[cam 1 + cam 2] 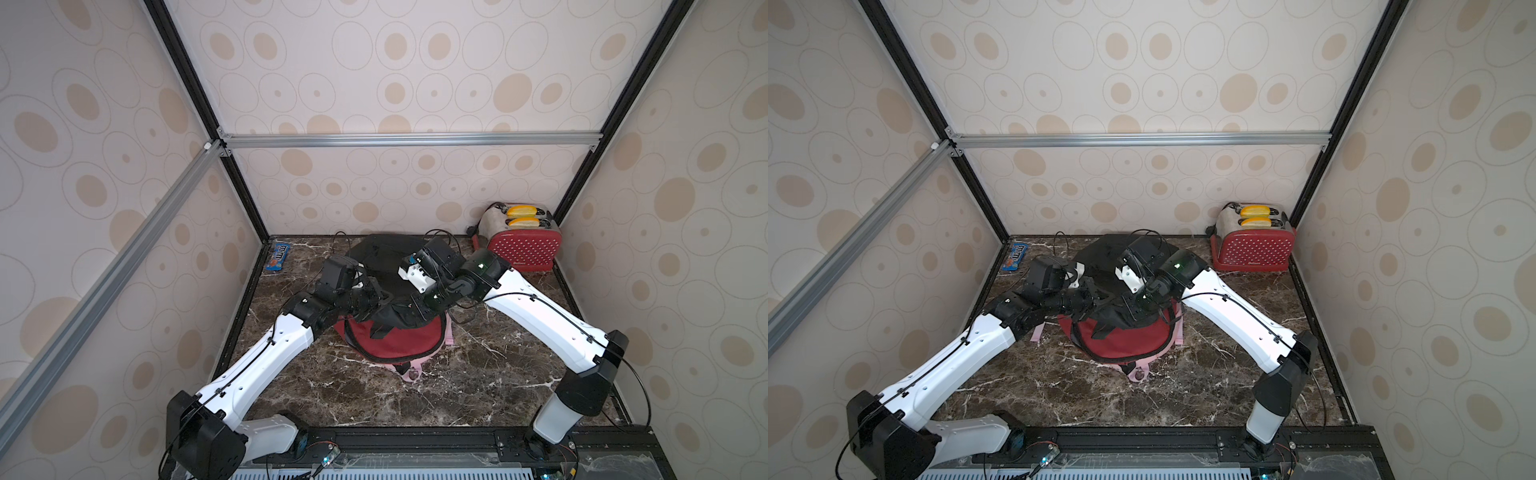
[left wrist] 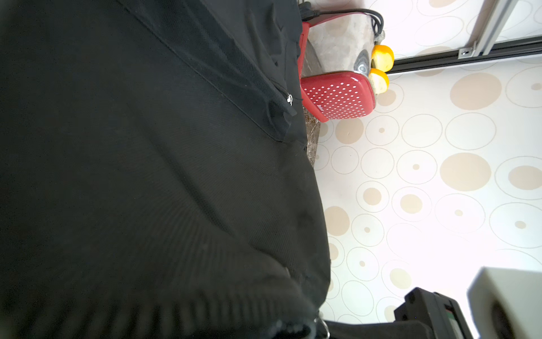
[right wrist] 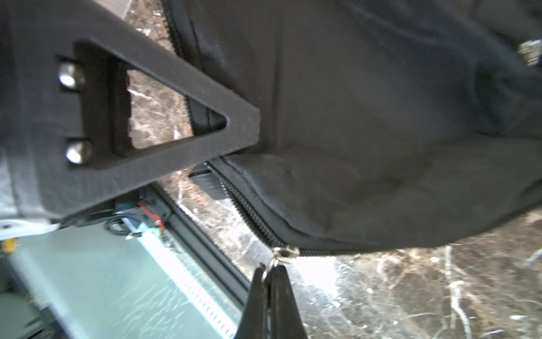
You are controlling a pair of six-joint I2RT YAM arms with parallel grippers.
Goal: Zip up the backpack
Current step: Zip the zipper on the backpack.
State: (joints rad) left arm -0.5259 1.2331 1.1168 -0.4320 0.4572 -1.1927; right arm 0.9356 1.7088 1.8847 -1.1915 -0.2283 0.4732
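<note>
Black-and-red backpack [image 1: 399, 343]; white-dotted red toaster [image 1: 524, 246]

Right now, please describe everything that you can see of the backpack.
The backpack lies on the marble table, between both arms. Its upper side is black woven fabric, its near part red, with pink straps beneath. The left pincer is shut on a black fold; the right pincer is shut on the metal zipper pull at its edge.

backpack [image 1: 399, 343] lies in the middle of the table [image 1: 478, 374], between my arms | toaster [image 1: 524, 249] stands behind it to my right, in the far right corner | candy packet [image 1: 279, 257] lies far left, by the wall | my left gripper [image 1: 380, 298] sits on the backpack's upper face | my right gripper [image 3: 271, 270] is at the zipper pull [image 3: 286, 253] on its edge
</note>
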